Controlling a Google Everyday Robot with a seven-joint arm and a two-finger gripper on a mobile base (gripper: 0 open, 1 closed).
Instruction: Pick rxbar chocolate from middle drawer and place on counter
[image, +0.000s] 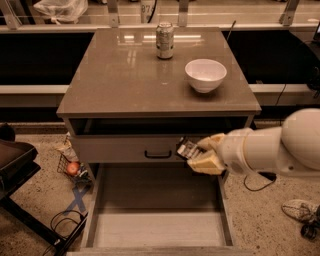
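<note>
Below the front edge of the bench, toward its front-right corner, the cream-coloured two-finger gripper (199, 153) is hovering in front of the closed grey upper drawer front (110, 149) and above the open drawer beneath it. A white rounded arm (280, 147) is reaching in from the right side.

Jaws are clamping on the rxbar chocolate (186, 148), a small flat rectangular black wrapper with pale lettering. One tan finger (210, 142) is pressing on it from above, the other from below. The bar is sticking out leftward past the fingertips and is sitting tilted, with its free end just right of the thin black drawer handle (157, 154). Whether it is touching the drawer front cannot be told. The wrapper is catching some light and looking glossy; the lettering is too small to read.

The middle drawer (157, 227), a wide shallow box with a bare grey-beige floor and low side walls, is standing pulled well out, directly under the gripper and bar.

The counter (125, 80), a square glossy grey-brown slab, is overhanging the cabinet sides slightly. A silver drink can (164, 40) is standing upright near its back edge. A round white bowl (205, 75) is sitting toward the right edge, apart from the can.

On the speckled floor left of the cabinet, a small wire basket (70, 167) is holding something round and red.
</note>
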